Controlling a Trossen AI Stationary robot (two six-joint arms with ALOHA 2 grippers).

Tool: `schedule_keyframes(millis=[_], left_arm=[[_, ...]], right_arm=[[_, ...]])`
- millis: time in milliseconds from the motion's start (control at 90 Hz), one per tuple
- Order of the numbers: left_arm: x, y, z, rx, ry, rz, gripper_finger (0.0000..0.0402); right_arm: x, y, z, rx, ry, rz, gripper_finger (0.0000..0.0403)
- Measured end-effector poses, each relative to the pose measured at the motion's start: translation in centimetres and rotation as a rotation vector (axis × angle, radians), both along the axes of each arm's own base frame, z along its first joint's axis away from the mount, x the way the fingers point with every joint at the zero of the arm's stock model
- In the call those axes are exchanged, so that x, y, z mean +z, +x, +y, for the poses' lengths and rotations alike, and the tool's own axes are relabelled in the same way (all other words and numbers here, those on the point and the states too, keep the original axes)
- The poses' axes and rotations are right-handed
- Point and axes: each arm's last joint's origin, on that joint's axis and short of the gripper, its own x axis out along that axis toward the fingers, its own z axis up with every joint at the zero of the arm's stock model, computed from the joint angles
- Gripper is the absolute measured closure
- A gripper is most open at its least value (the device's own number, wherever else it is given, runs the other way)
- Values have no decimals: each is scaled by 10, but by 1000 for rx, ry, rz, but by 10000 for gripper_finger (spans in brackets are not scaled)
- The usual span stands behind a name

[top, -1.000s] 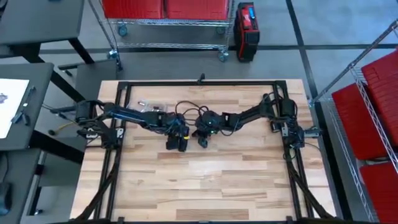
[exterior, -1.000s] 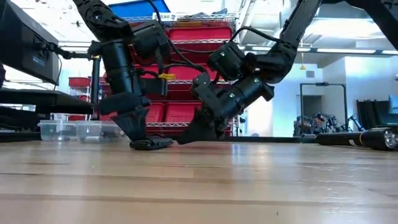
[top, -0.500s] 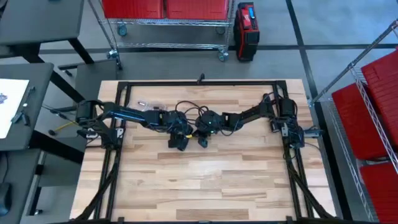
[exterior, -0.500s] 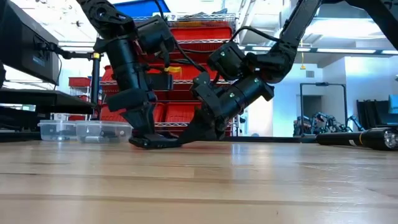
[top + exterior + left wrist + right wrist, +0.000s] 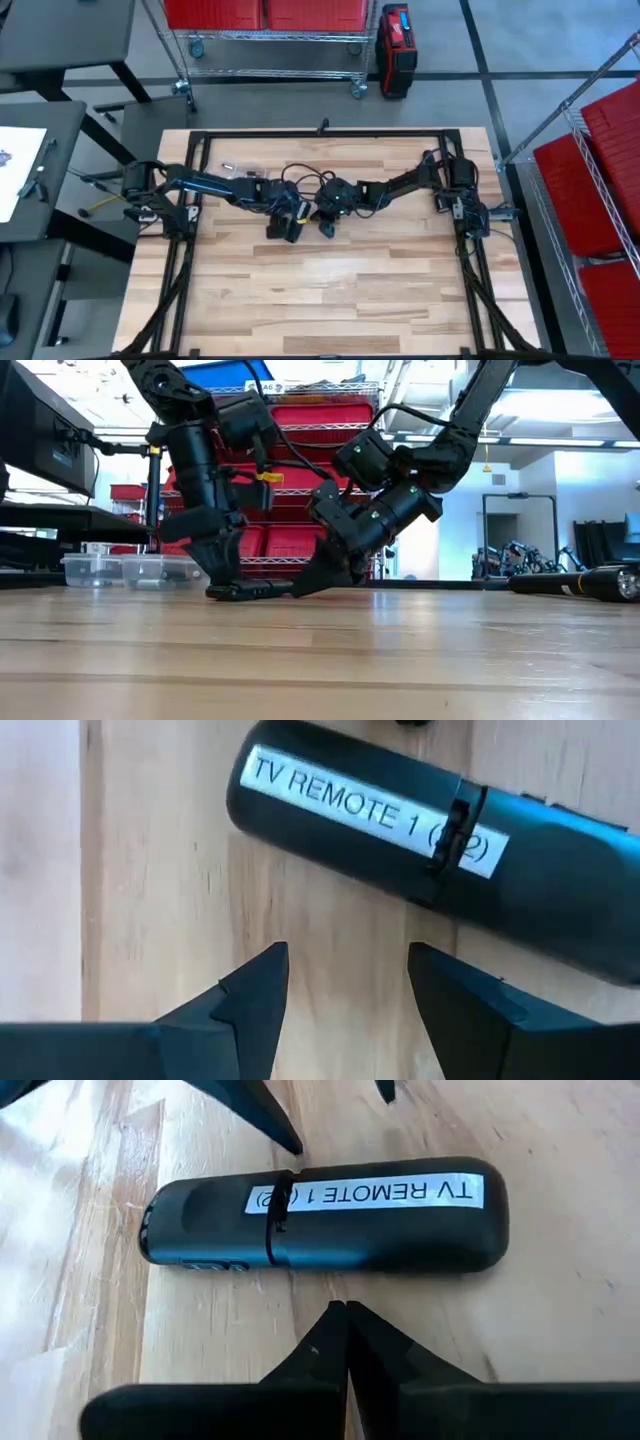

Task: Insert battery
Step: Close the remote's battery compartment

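Left hand (image 5: pixel 340 990) low over the pale wooden plank tabletop (image 5: pixel 330 290), near its middle, dark fingers (image 5: pixel 255 995) spread with bare wood between them, poised just beside the long black TV remote with a white "TV REMOTE 1" label (image 5: pixel 420 850), not touching it. Remote flat on the tabletop, label side up, a seam across its body where the back cover meets the rest; in the low view, a thin dark shape (image 5: pixel 250 591) lying between the two hands. Right hand (image 5: pixel 345 1340) tilted down from the other side, fingers pressed together into a single point, tip just beside the remote's (image 5: pixel 330 1215) long edge; contact not certain. No separate battery discernible. Clear plastic boxes (image 5: pixel 125 569) at the far left edge of the tabletop.
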Motion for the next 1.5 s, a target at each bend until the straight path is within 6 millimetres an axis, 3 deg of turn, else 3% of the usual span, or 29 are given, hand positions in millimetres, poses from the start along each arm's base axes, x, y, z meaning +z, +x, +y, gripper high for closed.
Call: schedule_keyframes(millis=[256, 356, 489, 578, 767, 889, 1067, 1300, 1500], left_arm=[[29, 4, 0, 184, -124, 60, 214], [36, 3, -5, 248, -221, 4, 214], [38, -7, -23, 302, -285, -19, 214], [36, -10, -39, 313, -321, -44, 214], [23, -9, -77, 249, -358, -112, 214], [13, -7, -88, 237, -305, -151, 214], [-10, -3, -91, 268, -283, -90, 214], [-8, -2, -84, 336, -252, -120, 214], [-8, 1, -74, 372, -261, -143, 214]], right_arm=[[58, -1, -26, -86, -39, -103, 403], [58, 0, -49, -149, -47, -83, 403], [39, 3, -70, -194, -21, 23, 403], [25, 5, -67, -151, 19, 57, 403], [20, 12, -49, -87, 16, 53, 403], [12, 14, -44, -70, -27, 81, 403], [5, 15, -45, -71, -30, 91, 403], [4, 16, -45, -66, -37, 76, 403], [4, 20, -32, -20, -87, 75, 403]])
